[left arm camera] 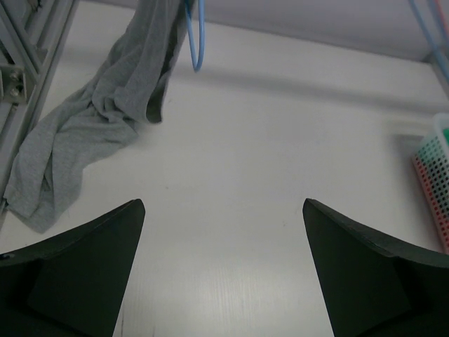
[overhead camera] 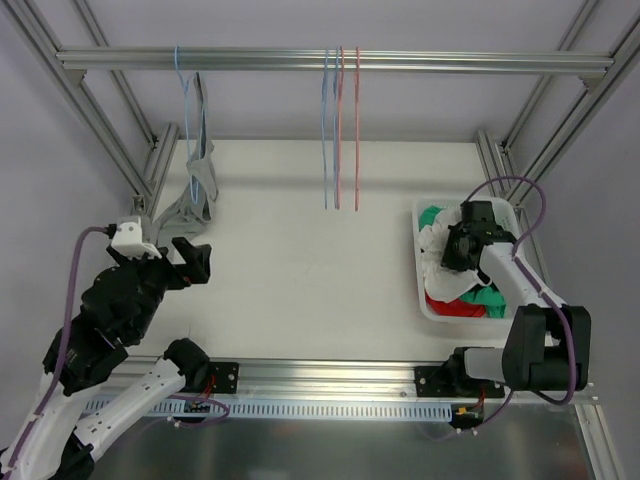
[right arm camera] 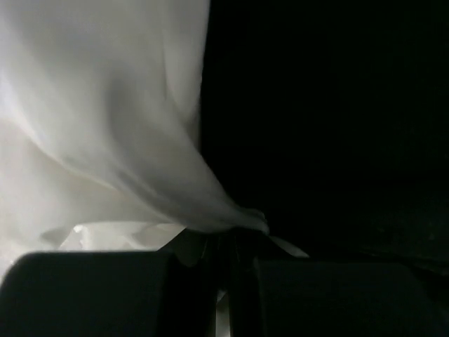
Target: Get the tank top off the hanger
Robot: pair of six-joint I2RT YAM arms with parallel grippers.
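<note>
The white table fills the floor of an aluminium frame, whose top rail runs across the far side. A white basket sits at the table's right edge, holding white, green and red clothes.

The grey tank top hangs from a blue hanger at the left end of the rail. Its lower part slumps in folds onto the table by the left frame post. Three bare hangers, blue and pink, hang near the middle of the rail.

The left gripper is over the table near the tank top's lower end, apart from it. Its jaws are spread wide and hold nothing.

The right gripper is down in the basket. Its wrist view is mostly dark, but its jaws seem to be closed on a pinched fold of white cloth.
</note>
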